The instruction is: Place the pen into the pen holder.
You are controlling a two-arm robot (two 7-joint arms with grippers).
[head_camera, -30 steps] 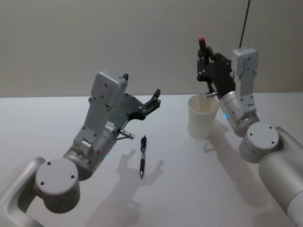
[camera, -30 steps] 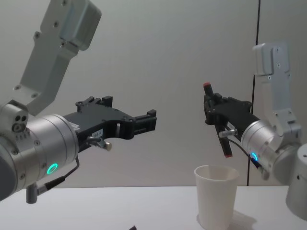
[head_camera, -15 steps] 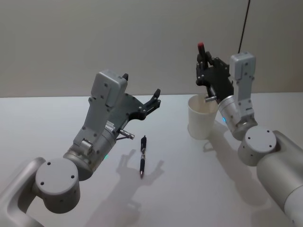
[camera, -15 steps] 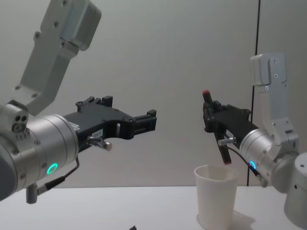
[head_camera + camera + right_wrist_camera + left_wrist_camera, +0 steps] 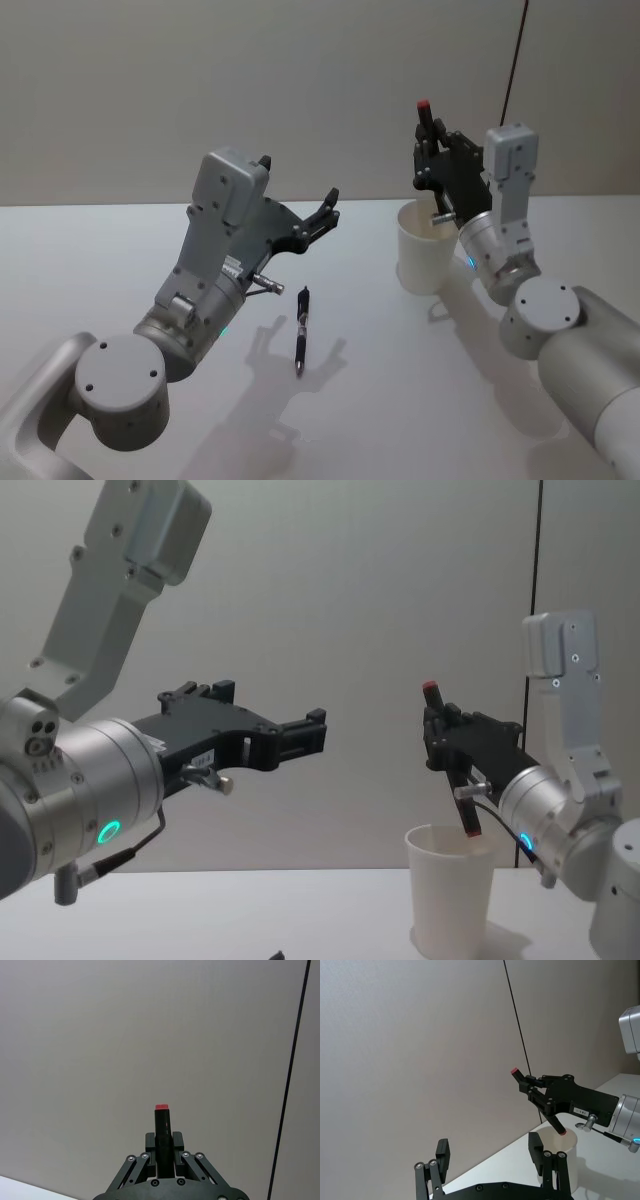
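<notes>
My right gripper (image 5: 433,150) is shut on the pen (image 5: 428,122), a slim black stick with red tips, held steeply tilted over the pen holder (image 5: 425,256). From the chest, the pen (image 5: 467,812) has its lower red tip level with the rim of the white paper cup (image 5: 450,898), over its mouth, with the right gripper (image 5: 446,742) gripping it near the upper end. The right wrist view has the pen (image 5: 161,1126) upright between the jaws. My left gripper (image 5: 326,211) hangs open above the table, left of the cup.
A second black pen (image 5: 302,327) lies on the white table (image 5: 420,400) between the two arms, below the left gripper's fingers. A grey wall stands behind, and a thin black cable (image 5: 534,610) hangs down it at the right.
My right gripper has come down with the pen, so its lower red tip dropped from just above the cup to the rim. The left arm has not moved.
</notes>
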